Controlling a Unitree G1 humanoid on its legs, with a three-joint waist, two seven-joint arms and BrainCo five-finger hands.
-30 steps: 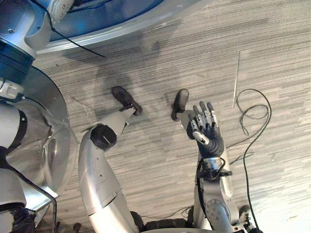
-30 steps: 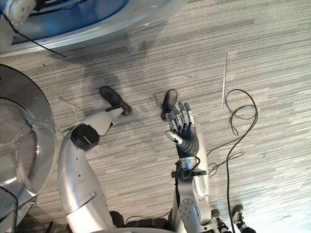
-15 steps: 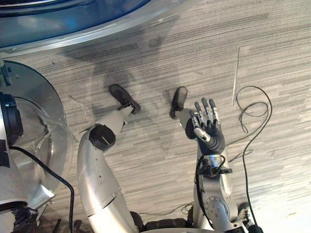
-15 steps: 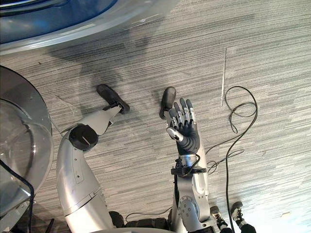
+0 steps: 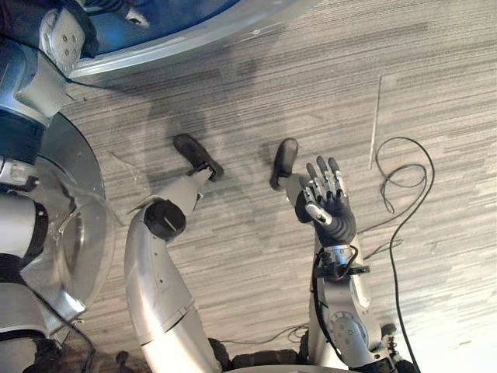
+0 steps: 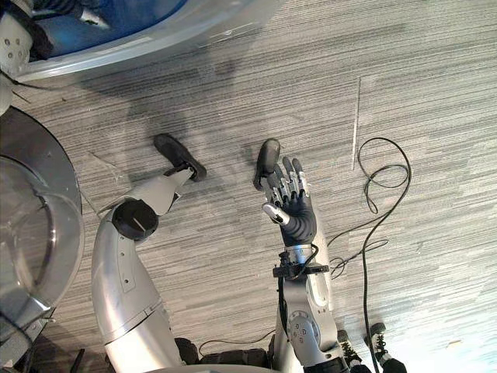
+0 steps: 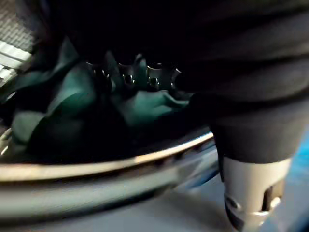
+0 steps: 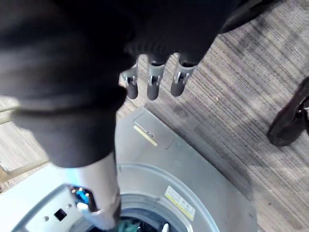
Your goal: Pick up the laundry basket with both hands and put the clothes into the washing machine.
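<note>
- One hand is busy: the left hand [image 7: 126, 76] is down in the washing machine [image 5: 194, 35] drum, in among the dark green clothes [image 7: 72, 101]. Can't tell if it's actually got hold of any, it's too buried.
- The clothes sit in the drum, just behind its shiny rim.
- The right hand [image 5: 330, 208] hangs out over the striped grey floor [image 5: 256, 101], fingers [image 8: 152, 87] straight and loose, holding nothing.
- The round glass door [image 5: 70, 233] is swung open on the robot's left.
</note>
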